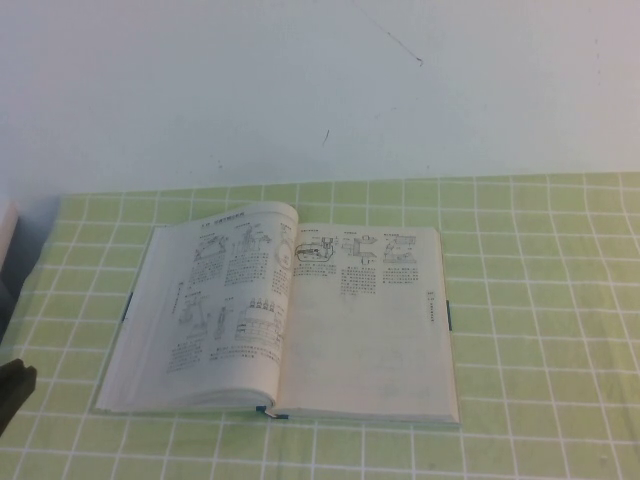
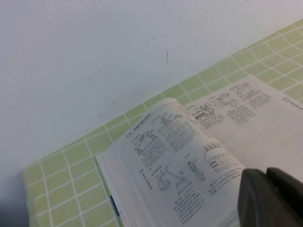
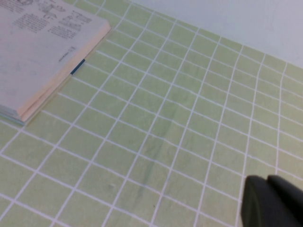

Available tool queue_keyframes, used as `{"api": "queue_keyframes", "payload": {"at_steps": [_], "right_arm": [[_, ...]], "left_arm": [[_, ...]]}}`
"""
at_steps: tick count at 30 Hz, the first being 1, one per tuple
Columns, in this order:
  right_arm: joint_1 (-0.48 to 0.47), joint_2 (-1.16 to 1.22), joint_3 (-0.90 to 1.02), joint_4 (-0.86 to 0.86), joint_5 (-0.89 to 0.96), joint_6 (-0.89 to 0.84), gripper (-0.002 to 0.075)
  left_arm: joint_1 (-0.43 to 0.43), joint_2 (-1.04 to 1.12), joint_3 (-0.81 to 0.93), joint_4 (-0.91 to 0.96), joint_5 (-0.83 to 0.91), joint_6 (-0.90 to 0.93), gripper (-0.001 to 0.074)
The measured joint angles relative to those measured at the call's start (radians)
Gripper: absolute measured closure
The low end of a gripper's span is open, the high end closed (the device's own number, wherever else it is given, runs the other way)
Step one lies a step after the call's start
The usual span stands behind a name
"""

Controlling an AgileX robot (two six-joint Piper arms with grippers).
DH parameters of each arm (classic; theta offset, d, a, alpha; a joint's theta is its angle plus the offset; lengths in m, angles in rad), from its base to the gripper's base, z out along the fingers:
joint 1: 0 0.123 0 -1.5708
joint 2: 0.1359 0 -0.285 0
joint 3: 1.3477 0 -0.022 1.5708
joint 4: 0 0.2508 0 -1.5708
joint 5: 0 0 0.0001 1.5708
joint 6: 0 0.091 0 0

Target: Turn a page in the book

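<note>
The book [image 1: 360,330] lies open on the green checked cloth, its dark teal cover showing at the edges. Its top left page [image 1: 225,300] carries black machine drawings and bulges up near the spine; the right page is mostly blank below a row of drawings. The book also shows in the left wrist view [image 2: 189,156] and in the right wrist view [image 3: 38,56]. My left gripper [image 2: 271,198] is shut and empty, off the book's left front side, and shows dark at the left edge of the high view [image 1: 14,390]. My right gripper [image 3: 272,201] is shut and empty over bare cloth, right of the book.
The green cloth with white grid lines [image 1: 540,300] covers the table up to a white wall [image 1: 320,90] behind the book. A pale object [image 1: 5,235] stands at the far left edge.
</note>
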Motion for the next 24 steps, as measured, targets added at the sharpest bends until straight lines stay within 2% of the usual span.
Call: {"api": "queue_keyframes", "payload": {"at_steps": [10,13,20,24], "right_arm": [[0.0,0.0,0.0,0.0,0.0,0.0,0.0727],[0.0,0.0,0.0,0.0,0.0,0.0,0.0727],[0.0,0.0,0.001,0.0,0.0,0.001,0.0727],[0.0,0.0,0.001,0.0,0.0,0.001,0.0727]], "left_arm": [[0.0,-0.012,0.012,0.009,0.011,-0.002,0.0738],[0.033,-0.071,0.037,0.008,0.038,-0.051,0.0738],[0.209,-0.273,0.169,-0.122,0.02,-0.085,0.0738],[0.317,-0.332,0.3,-0.25,-0.042,-0.026,0.0738]]}}
